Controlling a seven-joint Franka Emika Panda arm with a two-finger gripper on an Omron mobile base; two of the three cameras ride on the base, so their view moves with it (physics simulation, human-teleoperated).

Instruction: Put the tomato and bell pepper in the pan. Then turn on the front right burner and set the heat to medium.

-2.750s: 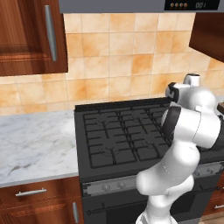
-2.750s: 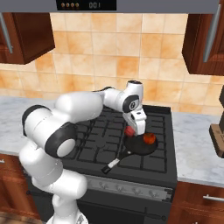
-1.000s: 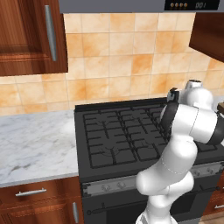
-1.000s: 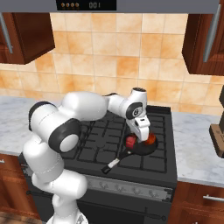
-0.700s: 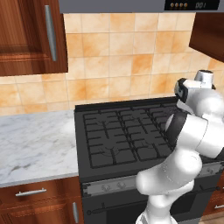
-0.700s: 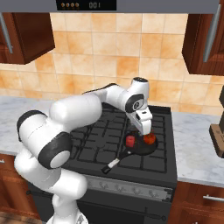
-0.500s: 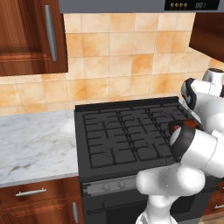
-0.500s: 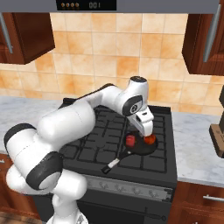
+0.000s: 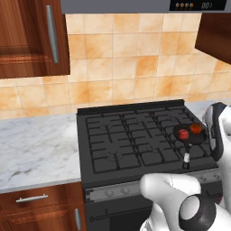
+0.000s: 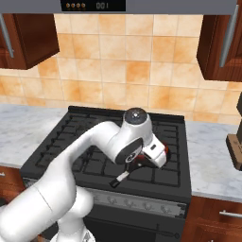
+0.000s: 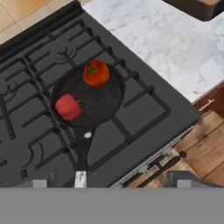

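Observation:
The black pan (image 11: 98, 103) sits on the front right burner (image 11: 138, 94) of the black cooktop. Its thin handle (image 11: 81, 151) runs toward the stove's front edge and ends in a black tip. In the pan lie the orange-red tomato (image 11: 96, 73) and the crimson bell pepper (image 11: 68, 106), a little apart. From the left base view, the bell pepper (image 9: 183, 134) and tomato (image 9: 196, 128) show side by side in the pan (image 9: 188, 140). My gripper (image 11: 111, 183) hovers above the handle's tip, open, with nothing between its fingers. In the right base view my arm hides most of the pan.
Marble counter flanks the stove on the left (image 9: 36, 153) and on the right (image 10: 212, 165). A brown wooden box (image 10: 235, 149) stands at the right counter's edge. Small knobs (image 10: 142, 204) line the stove's front panel. Wooden cabinets hang above both sides.
My arm has swung to the right and the hand has lifted off the pan, uncovering it in the left base view. Tomato and bell pepper lie still in the pan.

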